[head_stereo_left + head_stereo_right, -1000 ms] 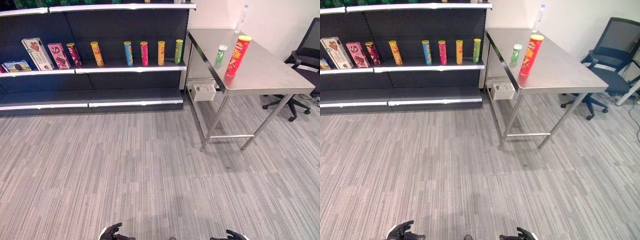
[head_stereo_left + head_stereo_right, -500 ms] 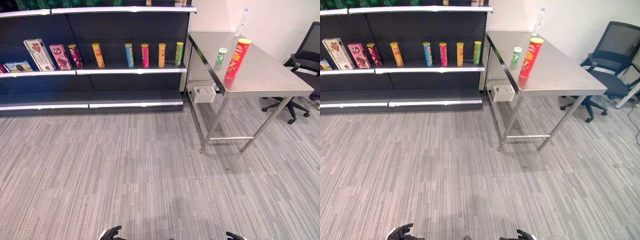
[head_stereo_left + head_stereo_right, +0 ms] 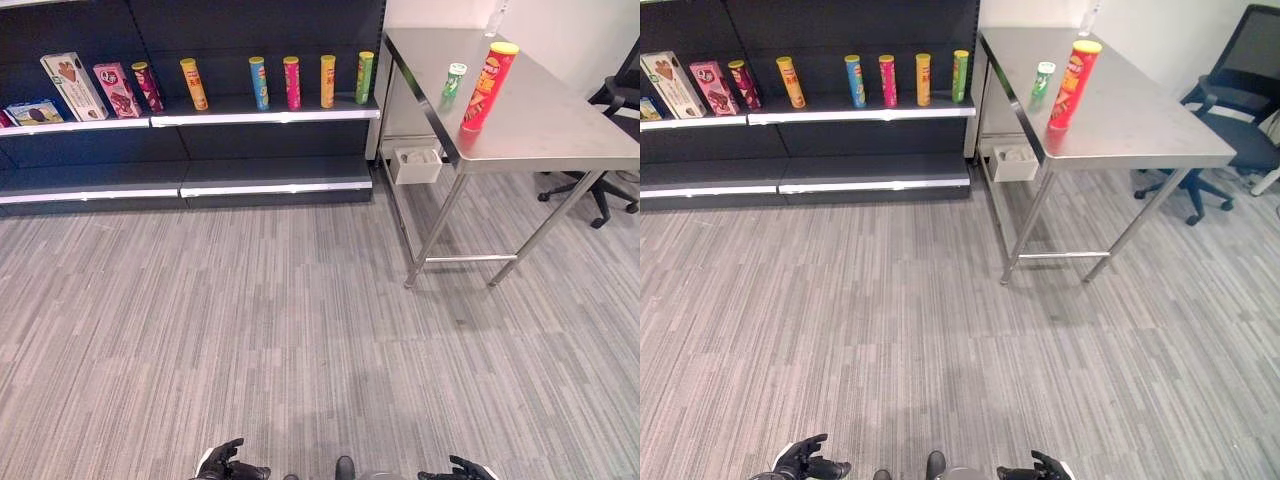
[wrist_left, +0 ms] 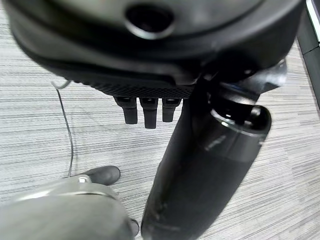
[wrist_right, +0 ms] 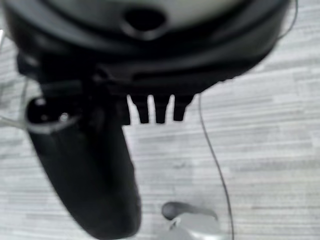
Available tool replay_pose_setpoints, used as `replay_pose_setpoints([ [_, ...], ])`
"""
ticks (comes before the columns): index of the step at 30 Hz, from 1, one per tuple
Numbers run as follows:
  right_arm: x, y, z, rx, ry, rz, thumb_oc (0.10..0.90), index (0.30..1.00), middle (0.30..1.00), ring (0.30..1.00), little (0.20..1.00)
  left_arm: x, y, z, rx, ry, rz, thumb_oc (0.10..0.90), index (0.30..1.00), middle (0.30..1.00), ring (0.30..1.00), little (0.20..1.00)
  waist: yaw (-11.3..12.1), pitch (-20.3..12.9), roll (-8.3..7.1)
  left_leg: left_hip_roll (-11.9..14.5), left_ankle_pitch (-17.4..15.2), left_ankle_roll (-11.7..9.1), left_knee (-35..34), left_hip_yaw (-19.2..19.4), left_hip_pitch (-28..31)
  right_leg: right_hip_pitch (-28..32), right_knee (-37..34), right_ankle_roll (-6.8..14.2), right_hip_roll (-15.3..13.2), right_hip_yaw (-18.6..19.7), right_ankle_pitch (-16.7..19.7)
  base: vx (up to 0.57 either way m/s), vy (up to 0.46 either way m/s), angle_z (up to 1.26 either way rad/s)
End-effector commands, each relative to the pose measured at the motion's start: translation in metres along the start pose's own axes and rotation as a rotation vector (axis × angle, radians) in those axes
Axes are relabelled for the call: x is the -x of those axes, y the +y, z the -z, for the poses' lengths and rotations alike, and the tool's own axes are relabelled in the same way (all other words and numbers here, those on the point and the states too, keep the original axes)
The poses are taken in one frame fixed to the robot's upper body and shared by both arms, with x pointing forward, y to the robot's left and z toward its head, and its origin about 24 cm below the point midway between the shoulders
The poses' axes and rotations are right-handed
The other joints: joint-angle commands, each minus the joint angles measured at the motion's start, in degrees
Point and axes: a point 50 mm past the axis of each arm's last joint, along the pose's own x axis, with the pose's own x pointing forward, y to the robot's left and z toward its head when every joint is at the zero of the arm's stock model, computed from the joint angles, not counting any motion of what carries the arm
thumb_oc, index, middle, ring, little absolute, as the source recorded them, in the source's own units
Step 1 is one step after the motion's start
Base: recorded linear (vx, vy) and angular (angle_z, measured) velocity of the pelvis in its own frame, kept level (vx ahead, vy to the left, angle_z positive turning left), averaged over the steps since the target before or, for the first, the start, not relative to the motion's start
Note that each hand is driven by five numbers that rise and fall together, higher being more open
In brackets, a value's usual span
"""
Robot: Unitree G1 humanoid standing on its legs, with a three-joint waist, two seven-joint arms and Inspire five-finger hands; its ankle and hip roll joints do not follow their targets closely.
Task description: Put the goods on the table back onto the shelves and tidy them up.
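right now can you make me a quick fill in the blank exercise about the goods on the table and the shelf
1. The tall red tube with the yellow lid stands upright on the steel ____.
2. The small green can beside it has a ____ lid.
3. Four upright tubes stand at the right end of one shelf board: blue, pink, orange and, nearest the table, ____.
4. The left hand and right hand hang low over the grey ____, holding nothing.

Missing words: table; white; green; floor
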Motion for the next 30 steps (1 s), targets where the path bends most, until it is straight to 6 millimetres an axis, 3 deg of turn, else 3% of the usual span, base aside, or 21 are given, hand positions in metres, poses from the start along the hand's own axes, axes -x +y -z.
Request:
replay_pose_setpoints([
  [1,0.0,-0.022,-0.013,-0.043,-0.065,0.076,0.8,0.9,0.9,0.9,0.9,-0.004,0.011,-0.038,0.039,-0.15,-0.043,0.8,0.9,0.9,0.9,0.9,1.8,5.4,-3.3,2.0,-0.8,-2.7,26.7,-1.7,-16.9,4.4,-3.9,10.2,-5.6,3.9,-3.3,0.07,-0.155,0.38],
  [4,0.0,-0.023,-0.013,-0.045,-0.064,0.077,0.8,0.9,0.9,0.9,0.9,-0.003,0.008,-0.031,0.038,-0.129,-0.036,0.8,0.9,0.9,0.9,0.9,2.0,4.8,-2.73,1.7,-1.9,-2.3,19.4,-1.2,-15.8,5.1,-4.6,10.5,-5.4,3.8,-4.0,0.19,-0.015,0.11],
  [7,-0.002,-0.024,-0.018,-0.012,-0.076,0.078,0.8,0.9,0.9,0.9,0.9,-0.003,0.005,-0.028,0.034,-0.117,-0.028,0.8,0.9,0.9,0.9,0.9,3.0,4.3,-0.68,3.0,5.3,-4.0,0.8,0.0,-15.1,7.7,-6.0,10.9,-4.2,3.5,-5.9,0.37,0.083,0.02],
  [9,-0.002,-0.026,-0.019,0.0,-0.072,0.087,0.8,0.9,0.9,0.9,0.9,-0.003,0.005,-0.026,0.032,-0.112,-0.03,0.8,0.9,0.9,0.9,0.9,3.4,4.0,-0.15,3.3,6.5,-4.5,-5.2,1.4,-16.2,9.7,-6.5,11.0,-3.8,3.8,-7.4,0.39,0.105,-0.15],
  [12,-0.002,-0.021,-0.017,0.022,-0.069,0.069,0.8,0.9,0.9,0.9,0.9,-0.002,0.007,-0.013,0.035,-0.071,-0.039,0.8,0.9,0.9,0.9,0.9,3.8,2.5,0.42,3.2,9.6,-5.3,-7.0,2.5,-14.9,13.7,-7.6,12.1,-4.0,6.2,-9.0,0.54,0.172,-0.12],
  [14,-0.002,-0.017,-0.016,0.037,-0.066,0.055,0.8,0.9,0.9,0.9,0.9,0.0,0.011,-0.009,0.041,-0.059,-0.052,0.8,0.9,0.9,0.9,0.9,4.7,1.2,-0.03,2.8,10.1,-4.8,-6.0,3.4,-14.1,15.3,-8.0,13.1,-5.6,7.1,-9.1,0.5,0.158,-0.82],
  [16,-0.003,-0.017,-0.02,0.049,-0.075,0.045,0.8,0.9,0.9,0.9,0.9,-0.002,0.015,-0.016,0.044,-0.084,-0.06,0.8,0.9,0.9,0.9,0.9,5.4,0.2,-0.97,1.6,7.7,-3.1,-4.2,4.7,-12.5,14.2,-4.2,14.9,-8.6,7.6,-7.6,0.42,0.139,-0.72],
  [17,-0.003,-0.017,-0.02,0.049,-0.074,0.044,0.8,0.9,0.9,0.9,0.9,-0.002,0.015,-0.016,0.043,-0.084,-0.06,0.8,0.9,0.9,0.9,0.9,5.4,0.2,-1.02,1.5,7.6,-3.1,-4.2,4.8,-12.5,14.2,-4.1,14.9,-8.7,7.6,-7.7,0.37,0.13,-0.75],
  [19,-0.003,-0.017,-0.025,0.038,-0.088,0.044,0.8,0.9,0.9,0.9,0.9,-0.002,0.019,-0.023,0.047,-0.105,-0.07,0.8,0.9,0.9,0.9,0.9,5.2,0.7,-1.37,0.4,5.6,-1.7,-3.6,5.4,-11.0,10.4,3.8,16.2,-10.4,8.0,-4.0,0.2,0.108,-0.34],
  [20,-0.004,-0.017,-0.031,0.043,-0.105,0.046,0.8,0.9,0.9,0.9,0.9,-0.003,0.021,-0.031,0.052,-0.128,-0.081,0.8,0.9,0.9,0.9,0.9,5.1,1.3,-1.35,0.1,4.4,-0.8,-2.9,5.9,-10.7,6.8,9.0,17.0,-11.2,8.6,0.4,0.21,0.133,-0.05],
  [22,-0.005,-0.016,-0.039,0.041,-0.126,0.048,0.8,0.9,0.9,0.9,0.9,-0.004,0.024,-0.042,0.058,-0.162,-0.09,0.8,0.9,0.9,0.9,0.9,4.8,2.4,-0.96,-0.1,2.5,0.0,-2.5,6.3,-8.9,2.2,14.2,16.7,-13.1,7.3,4.1,0.22,0.12,-0.13],
  [25,-0.005,-0.014,-0.042,0.025,-0.133,0.048,0.8,0.9,0.9,0.9,0.9,-0.005,0.025,-0.055,0.065,-0.205,-0.091,0.8,0.9,0.9,0.9,0.9,4.1,2.4,-0.55,-0.5,0.6,0.1,-2.5,6.3,-6.6,-0.4,8.2,15.7,-13.3,5.0,1.1,0.26,0.069,-0.13],
  [27,-0.006,-0.014,-0.044,0.026,-0.134,0.044,0.8,0.9,0.9,0.9,0.9,-0.005,0.026,-0.058,0.055,-0.214,-0.092,0.8,0.9,0.9,0.9,0.9,3.3,2.1,-0.61,-0.9,-0.6,0.4,-3.5,6.4,-4.7,-4.0,2.7,15.9,-10.3,4.8,0.3,0.23,0.01,-0.04],
  [28,-0.006,-0.015,-0.044,0.026,-0.134,0.045,0.8,0.9,0.9,0.9,0.9,-0.005,0.026,-0.058,0.055,-0.214,-0.092,0.8,0.9,0.9,0.9,0.9,3.2,2.3,-0.55,-0.9,-0.7,0.4,-3.5,6.3,-4.4,-3.7,2.6,15.9,-10.3,4.7,0.2,0.43,-0.017,-0.34],
  [29,-0.006,-0.016,-0.041,0.034,-0.123,0.041,0.8,0.9,0.9,0.9,0.9,-0.005,0.025,-0.061,0.038,-0.221,-0.087,0.8,0.9,0.9,0.9,0.9,1.1,2.9,-1.25,-3.1,-2.8,0.6,-5.1,4.5,-0.2,-8.0,-8.3,17.4,-5.1,5.1,2.8,0.34,-0.011,-0.33],
  [30,-0.006,-0.016,-0.041,0.034,-0.123,0.041,0.8,0.9,0.9,0.9,0.9,-0.005,0.025,-0.061,0.039,-0.221,-0.087,0.8,0.9,0.9,0.9,0.9,0.9,3.2,-1.07,-2.9,-2.9,0.6,-5.1,4.3,0.1,-7.5,-8.6,17.4,-5.0,4.9,2.8,0.48,-0.019,-0.31],
])
